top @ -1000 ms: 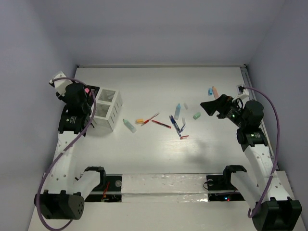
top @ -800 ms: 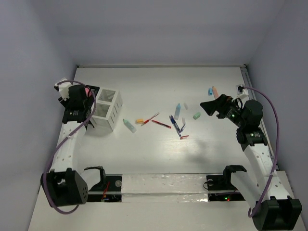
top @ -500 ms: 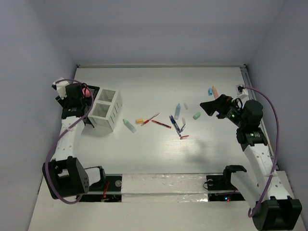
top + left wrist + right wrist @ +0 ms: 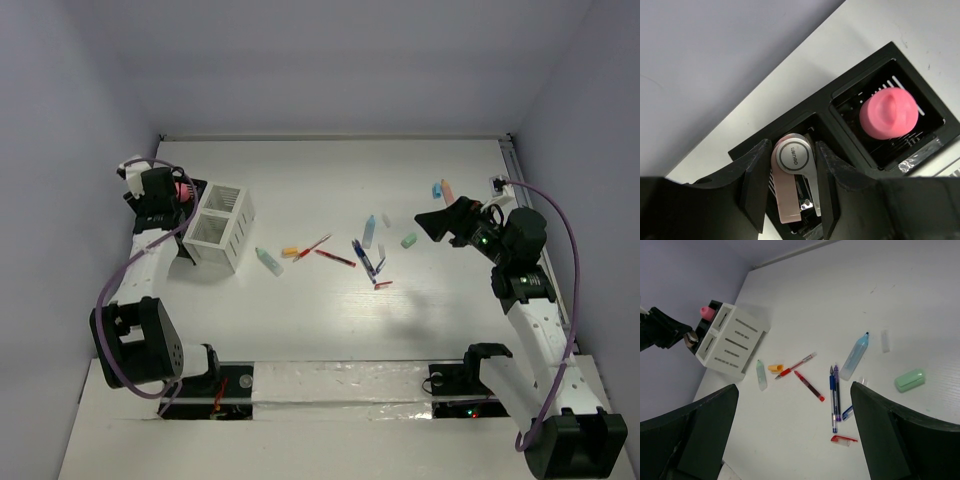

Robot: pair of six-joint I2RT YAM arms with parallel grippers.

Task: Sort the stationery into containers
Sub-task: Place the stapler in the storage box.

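My left gripper (image 4: 792, 152) is shut on a pink-and-white stationery piece (image 4: 790, 185) with a round printed cap, held over one compartment of the black slotted box (image 4: 822, 112). A pink-topped stubby piece (image 4: 888, 112) stands in that box's other compartment. From above, the left gripper (image 4: 168, 196) sits at the far left beside the white slatted box (image 4: 222, 228). My right gripper (image 4: 795, 440) hangs open and empty above the loose stationery: red pens (image 4: 796, 365), a blue pen (image 4: 832, 402), a pale blue marker (image 4: 855, 356), a mint eraser (image 4: 910, 380).
An orange cap (image 4: 775, 368), a pale green highlighter (image 4: 760, 375), a red pen cap (image 4: 844, 439) and a clear cap (image 4: 884, 340) also lie on the table. Two small orange and blue bits (image 4: 441, 188) lie far right. The side walls stand close to both arms.
The left arm has swung round and its gripper has come down over the black box, still holding the piece. The right arm has not moved.
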